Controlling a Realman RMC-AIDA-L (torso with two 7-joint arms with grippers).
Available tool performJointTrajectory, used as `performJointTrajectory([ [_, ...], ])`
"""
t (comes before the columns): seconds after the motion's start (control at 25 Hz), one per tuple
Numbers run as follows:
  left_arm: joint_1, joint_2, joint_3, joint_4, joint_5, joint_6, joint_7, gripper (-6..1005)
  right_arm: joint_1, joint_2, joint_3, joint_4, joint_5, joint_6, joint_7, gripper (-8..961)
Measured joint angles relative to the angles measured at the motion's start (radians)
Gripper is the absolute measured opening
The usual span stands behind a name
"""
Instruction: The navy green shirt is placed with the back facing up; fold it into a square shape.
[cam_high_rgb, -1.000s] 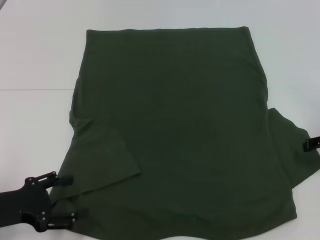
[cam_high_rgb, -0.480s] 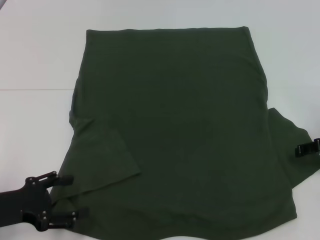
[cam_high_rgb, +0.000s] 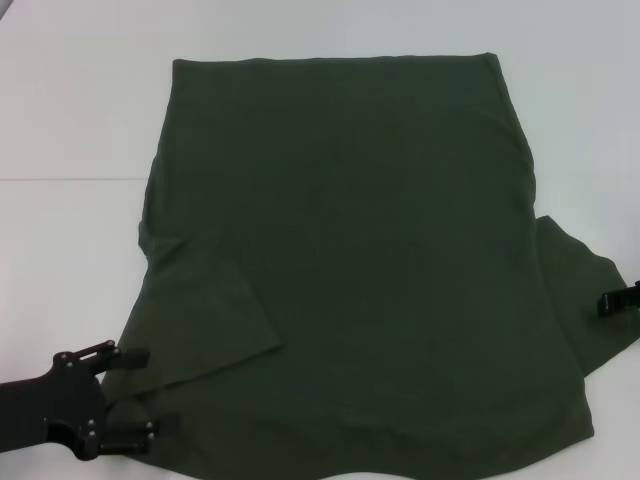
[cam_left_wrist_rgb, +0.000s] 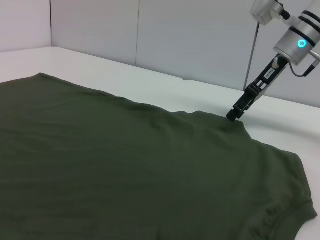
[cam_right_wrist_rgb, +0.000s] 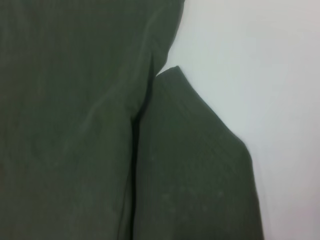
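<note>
Two grippers flank my shirt (cam_high_rgb: 350, 270): left gripper (cam_high_rgb: 130, 395) unmoved, fingers apart astride the sleeve; right gripper (cam_high_rgb: 620, 300) shifted slightly at its sleeve, fingers unreadable, fold unstarted.

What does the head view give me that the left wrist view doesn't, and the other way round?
Head view only: the left gripper at the sleeve already folded onto the large dark olive-green cotton T-shirt, and the shirt's full outline. Left wrist view only: the right arm coming down with its lit blue ring, and the wall panels behind the white table. Both: the shirt, and the right gripper at the unfolded sleeve.
</note>
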Motion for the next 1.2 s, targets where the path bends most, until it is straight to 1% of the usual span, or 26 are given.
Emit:
performJointTrajectory([
  [0.4, 0.0, -0.002, 0.0, 0.0, 0.0, 0.0, -0.004, 942, 0.0, 0.001, 0.005, 0.018, 0.001, 0.008, -0.007, 915],
  [0.64, 0.0, -0.004, 0.0, 0.0, 0.0, 0.0, -0.003, 940, -0.002, -0.013, 0.013, 0.049, 0.015, 0.008, -0.007, 914],
  [1.2, 0.0, -0.008, 0.0, 0.0, 0.0, -0.009, -0.001, 937, -0.006, -0.023, 0.014, 0.052, 0.054, -0.003, -0.01, 906],
])
